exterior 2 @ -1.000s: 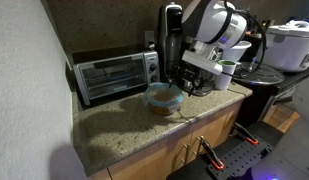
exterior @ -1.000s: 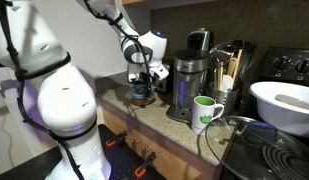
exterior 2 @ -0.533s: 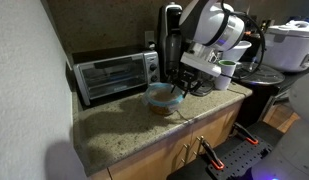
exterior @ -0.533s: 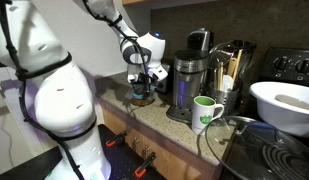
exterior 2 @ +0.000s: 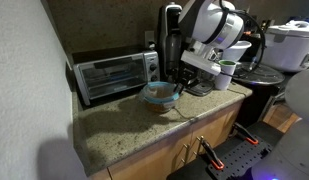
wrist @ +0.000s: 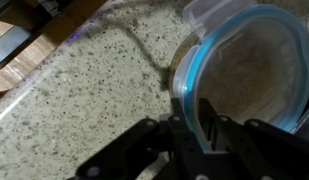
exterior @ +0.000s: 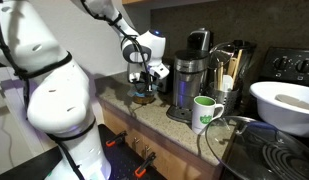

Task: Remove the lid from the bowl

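Note:
The light-blue lid [wrist: 249, 70] lies on the small orange-brown bowl [exterior 2: 164, 102] on the speckled counter, in front of the toaster oven. In the wrist view its teal rim runs down between my two black fingers, and my gripper [wrist: 199, 125] is closing on that rim at the lid's near edge. Brown shows through the lid's translucent middle. In both exterior views my gripper [exterior 2: 180, 84] [exterior: 144, 86] hangs right over the lid [exterior 2: 159, 92], pointing down at the counter. The bowl [exterior: 143, 97] is plainly visible below my gripper in that exterior view.
A toaster oven [exterior 2: 114, 75] stands against the wall behind the bowl. A coffee maker [exterior: 189, 85], a green-and-white mug [exterior: 205, 113], a large white bowl [exterior: 284, 105] and a glass pot lid [exterior: 244, 140] crowd the counter further along. The counter's front edge [exterior 2: 144, 150] is close by.
My jaws are closing from open onto the lid's rim. The gripper has barely moved, and the lid looks slightly raised at my side.

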Controlling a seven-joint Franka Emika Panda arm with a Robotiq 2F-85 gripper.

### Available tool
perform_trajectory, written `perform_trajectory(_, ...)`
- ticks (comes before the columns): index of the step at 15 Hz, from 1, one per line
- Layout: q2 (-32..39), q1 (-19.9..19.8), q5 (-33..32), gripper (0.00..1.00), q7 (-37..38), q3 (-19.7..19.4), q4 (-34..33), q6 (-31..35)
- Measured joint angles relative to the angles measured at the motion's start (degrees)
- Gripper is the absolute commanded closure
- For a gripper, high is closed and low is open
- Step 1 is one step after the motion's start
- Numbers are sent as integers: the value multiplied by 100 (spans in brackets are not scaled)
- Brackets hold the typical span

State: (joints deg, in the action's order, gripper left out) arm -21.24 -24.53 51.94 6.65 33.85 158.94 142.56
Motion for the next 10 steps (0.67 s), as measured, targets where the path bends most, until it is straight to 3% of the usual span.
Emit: perform_trajectory(10, -542, -459, 474, 96, -527, 420, -10, -293)
